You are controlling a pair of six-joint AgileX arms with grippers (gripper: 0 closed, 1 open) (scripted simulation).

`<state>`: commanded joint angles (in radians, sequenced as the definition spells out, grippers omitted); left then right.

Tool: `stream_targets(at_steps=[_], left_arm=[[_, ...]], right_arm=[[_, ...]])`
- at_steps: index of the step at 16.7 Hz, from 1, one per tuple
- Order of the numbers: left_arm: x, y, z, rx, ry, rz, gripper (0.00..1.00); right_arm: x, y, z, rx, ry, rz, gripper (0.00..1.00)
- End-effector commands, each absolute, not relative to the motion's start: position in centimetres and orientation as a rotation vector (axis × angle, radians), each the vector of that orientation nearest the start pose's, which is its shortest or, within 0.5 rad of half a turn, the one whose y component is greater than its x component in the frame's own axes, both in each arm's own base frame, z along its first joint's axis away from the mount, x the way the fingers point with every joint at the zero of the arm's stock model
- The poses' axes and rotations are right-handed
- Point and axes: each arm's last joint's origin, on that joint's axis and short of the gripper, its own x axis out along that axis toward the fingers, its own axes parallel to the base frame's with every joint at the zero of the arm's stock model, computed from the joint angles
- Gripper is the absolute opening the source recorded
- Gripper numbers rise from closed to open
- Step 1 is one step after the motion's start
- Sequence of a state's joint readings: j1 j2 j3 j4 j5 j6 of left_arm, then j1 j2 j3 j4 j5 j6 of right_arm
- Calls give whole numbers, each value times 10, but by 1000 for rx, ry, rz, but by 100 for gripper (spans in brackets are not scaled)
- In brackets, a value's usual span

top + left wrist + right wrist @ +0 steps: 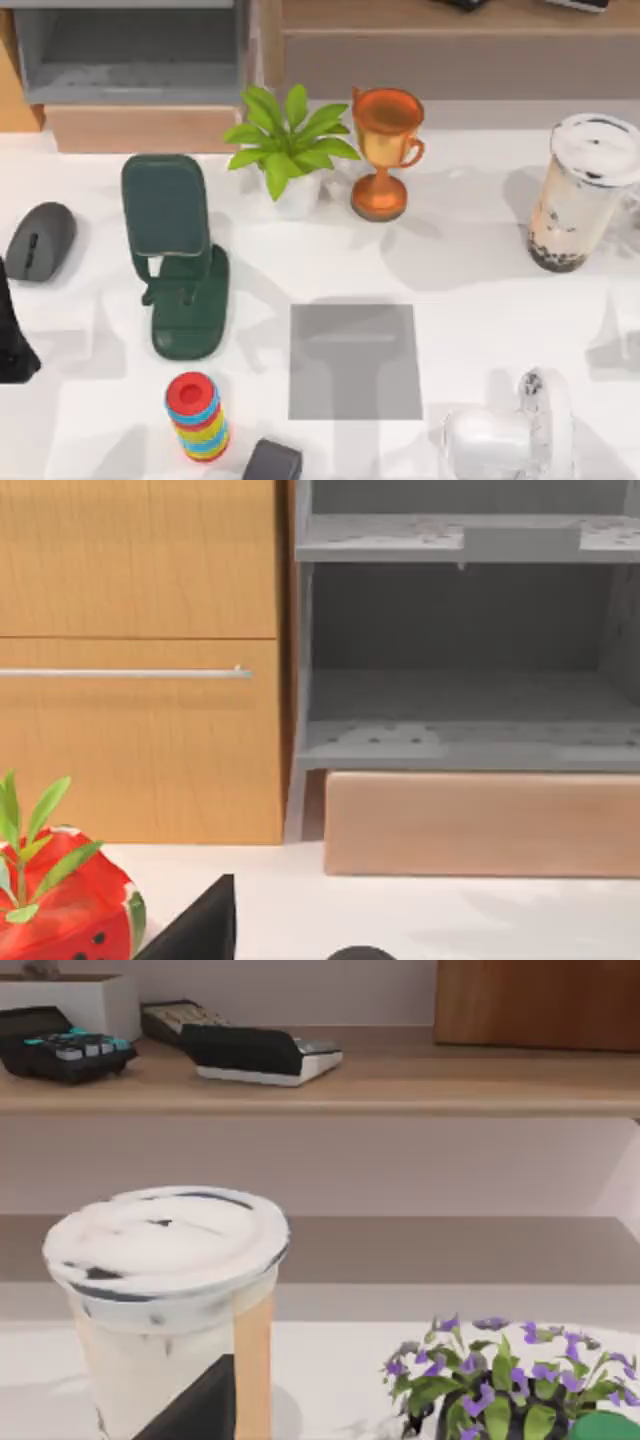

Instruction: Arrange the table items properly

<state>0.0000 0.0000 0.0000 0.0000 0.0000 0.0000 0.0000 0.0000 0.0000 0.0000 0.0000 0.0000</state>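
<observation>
Risk, cup: tall clear milk-tea cup with white lid (583, 195) upright at the table's right side, near the far edge; top-heavy by judgement, so likely to tip and spill under a sideways push or a high, loose grasp.
Risk, stand: dark green phone stand (176, 256) left of centre, just beside the mouse's likely path; possible knock during a carry.
Risk, mouse: dark grey oval computer mouse (40, 240) flat at the table's left edge; smooth rounded shell, may slip out of a narrow pinch.
Smartphone: not identifiable here; small dark object (272, 462) at the near edge too cropped to name.
Left gripper (200, 932): low over the table near the mouse, facing the shelves; claw width cannot tell.
Right gripper (195, 1405): close before the cup; claw width cannot tell, holding nothing as far as visible.
Container, grey open shelf unit (470, 710): both visible compartments bare.
Container, cup: pale beige tea, dark pearls at the bottom, lid shut.
Container, white pot (297, 195): leafy green plant (288, 140), next to the orange trophy (385, 150).
</observation>
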Motion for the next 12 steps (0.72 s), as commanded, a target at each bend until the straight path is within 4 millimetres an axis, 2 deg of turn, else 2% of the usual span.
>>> stream_targets(at_steps=[3, 5, 9, 12], left_arm=[[106, -1, 162, 1, 7, 0, 100], [106, -1, 172, 7, 44, 3, 100], [115, 0, 215, 26, 198, 5, 100], [143, 1, 253, 45, 402, -3, 100]], right_arm=[[106, -1, 160, 0, 0, 0, 100], [106, -1, 160, 0, 0, 0, 100], [106, -1, 160, 0, 0, 0, 100], [106, -1, 160, 0, 0, 0, 100]])
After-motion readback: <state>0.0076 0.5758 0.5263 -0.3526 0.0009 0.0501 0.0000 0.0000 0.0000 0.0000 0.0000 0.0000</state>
